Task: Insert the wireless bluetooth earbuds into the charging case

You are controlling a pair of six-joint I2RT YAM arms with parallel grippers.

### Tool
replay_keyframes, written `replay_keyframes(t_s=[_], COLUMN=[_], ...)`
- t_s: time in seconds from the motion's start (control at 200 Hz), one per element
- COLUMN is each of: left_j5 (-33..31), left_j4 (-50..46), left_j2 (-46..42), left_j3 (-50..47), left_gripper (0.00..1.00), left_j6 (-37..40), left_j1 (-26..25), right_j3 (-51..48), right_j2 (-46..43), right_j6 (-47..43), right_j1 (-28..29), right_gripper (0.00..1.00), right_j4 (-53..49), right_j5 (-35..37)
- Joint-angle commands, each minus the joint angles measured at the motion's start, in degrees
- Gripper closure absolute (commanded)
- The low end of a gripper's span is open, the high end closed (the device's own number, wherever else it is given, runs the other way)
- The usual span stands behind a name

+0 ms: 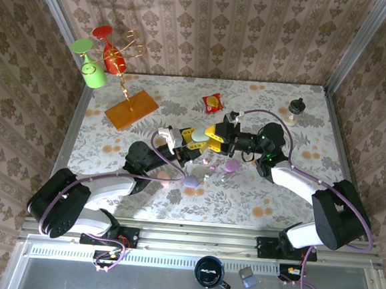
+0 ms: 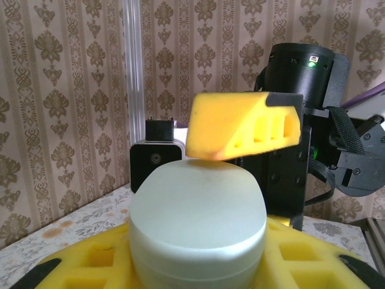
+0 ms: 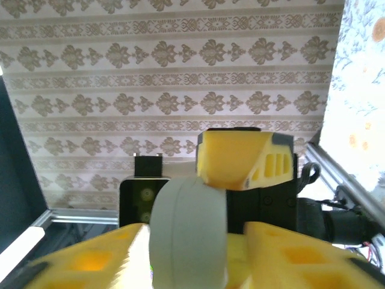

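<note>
A pale green charging case (image 1: 199, 137) hangs above the table's middle, closed, between both grippers. My left gripper (image 1: 194, 137) is shut on it, and the case (image 2: 198, 223) sits wedged between its yellow fingers (image 2: 78, 265). My right gripper (image 1: 211, 135) meets it from the other side, and one of its fingers (image 2: 240, 129) presses on the domed top. In the right wrist view the case (image 3: 189, 235) stands edge-on between that gripper's fingers (image 3: 301, 259). Tiny pastel earbuds (image 1: 210, 167) lie on the cloth below.
Two lilac cases (image 1: 190, 181) (image 1: 231, 165) rest on the table near the earbuds. A wooden board with a wire stand and cups (image 1: 131, 109) stands back left. A red packet (image 1: 212, 103) and a dark knob (image 1: 296, 106) lie further back.
</note>
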Motion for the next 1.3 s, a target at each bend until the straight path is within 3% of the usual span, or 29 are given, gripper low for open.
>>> replay_keyframes(t_s=[0.0,0.15,0.185,0.47,0.525,0.635,0.87,1.135,1.295], left_j5=[1.43,2.58,3.07,10.99,12.86,16.02,22.04,26.97,26.5], left_j4=[2.17,1.58,1.28,-3.35,-3.39,-2.06,1.82,1.88,2.18], left_j2=[-1.04,-2.32,-2.55,-2.7,-1.54,1.19,7.07,9.09,8.48], left_j3=[0.14,-1.83,-2.13,-2.17,-1.65,-1.01,0.47,2.78,1.93], left_gripper=[0.63,0.63,0.63,0.63,0.63,0.64,0.64,0.64,0.64], left_j6=[1.23,2.61,2.64,3.31,3.0,1.41,-3.15,-3.95,-3.15], left_j1=[-0.16,0.39,0.74,3.97,4.35,4.73,4.92,4.95,4.6], right_j3=[2.22,4.68,5.44,14.56,15.01,14.63,6.98,6.46,7.47], right_j2=[-3.2,-6.71,-7.65,-11.35,-11.85,-13.8,-24.74,-25.47,-21.66], right_j6=[-6.86,-20.68,-25.03,-69.97,-76.44,-87.67,-101.47,-114.03,-115.16], right_j1=[-0.64,-3.4,-4.26,-7.06,-6.99,-6.54,-4.18,3.94,6.0], right_gripper=[0.41,0.34,0.24,0.06,0.0,0.02,0.01,0.0,0.0], right_j4=[-7.04,-25.08,-30.32,-67.48,-69.42,-71.13,-64.01,-64.79,-64.16], right_j5=[-0.28,-1.73,-1.57,6.99,7.68,10.25,17.97,24.29,25.69])
